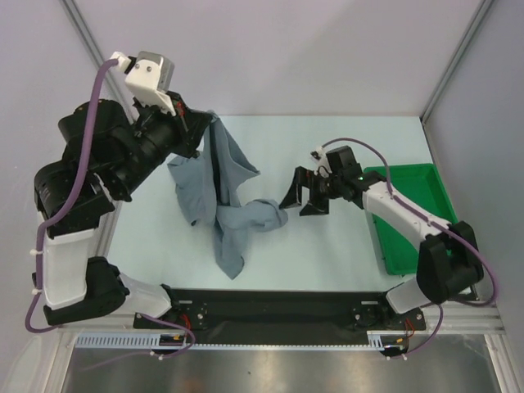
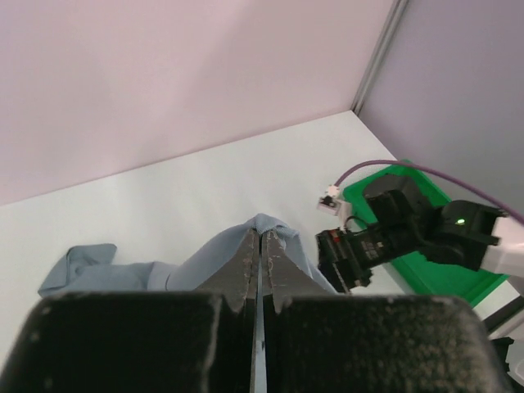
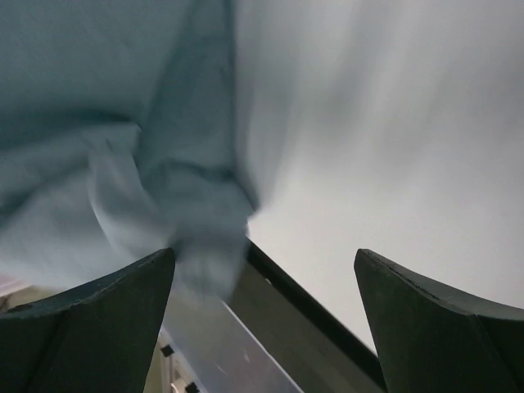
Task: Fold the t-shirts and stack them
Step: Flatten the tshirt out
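Slate blue-grey cloth t-shirt [image 1: 229, 221] hangs crumpled from the left end effector [image 1: 211, 123], lower part bunched on the pale bench [image 1: 344, 262].
That end effector is clamped shut on the shirt's upper edge. The right end effector [image 1: 308, 199] is spread wide, holding nothing, just right of the bunched cloth. Green plastic tray [image 1: 417, 184] sits at the bench's right side.

I get bright, even, diffuse light in the overhead view, with only faint, soft shadows beside the t-shirt [image 1: 236, 168] on the table [image 1: 327, 254]. My right wrist view is smeared by motion blur, the cloth streaked. My left wrist view is sharp beyond its dark, soft foreground.
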